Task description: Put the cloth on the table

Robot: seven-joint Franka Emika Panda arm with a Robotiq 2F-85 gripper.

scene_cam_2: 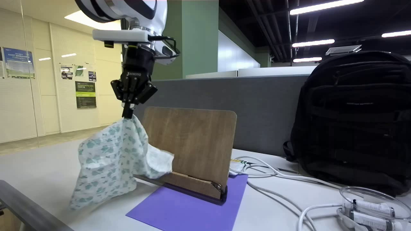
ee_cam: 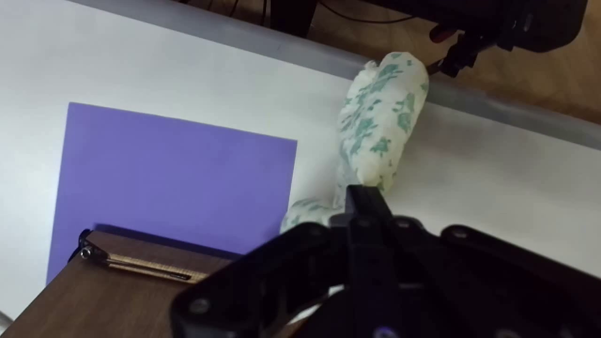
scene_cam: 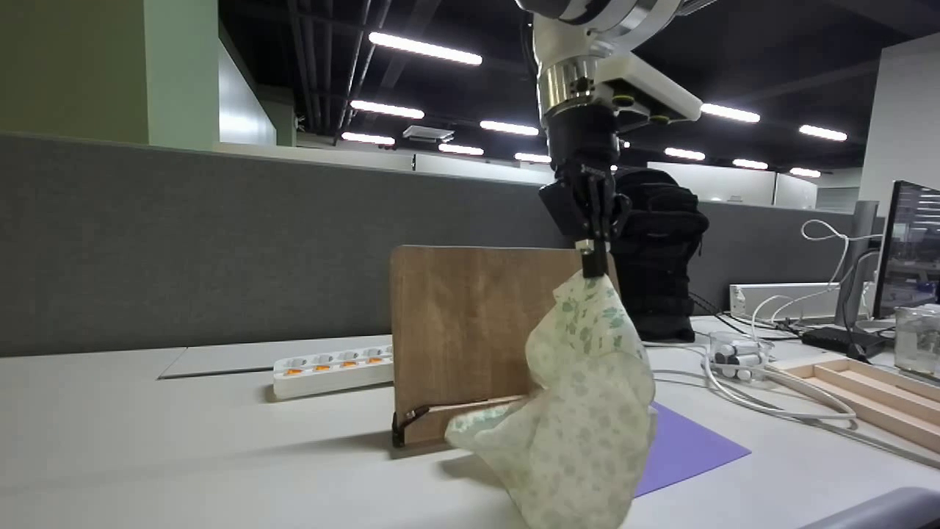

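Note:
The cloth (scene_cam: 587, 411) is cream-white with a pale green pattern and hangs limp from my gripper (scene_cam: 594, 264). It also hangs below the fingertips (scene_cam_2: 127, 113) in an exterior view (scene_cam_2: 109, 157). The gripper is shut on the cloth's top end, with the fingertips (ee_cam: 364, 190) together in the wrist view, where the cloth (ee_cam: 382, 117) stretches toward the table's edge. The cloth hangs over the light grey-white table (scene_cam: 183, 455), in front of the wooden board (scene_cam: 470, 323). I cannot tell whether its lowest tip touches the table.
The wooden board stands tilted on a flat purple sheet (scene_cam_2: 192, 208). A white power strip with orange bits (scene_cam: 334, 371) lies behind it. A black backpack (scene_cam: 653, 250), white cables (scene_cam_2: 273, 173), a clear cup with small bottles (scene_cam_2: 374, 208) and a wooden tray (scene_cam: 881, 397) also stand there.

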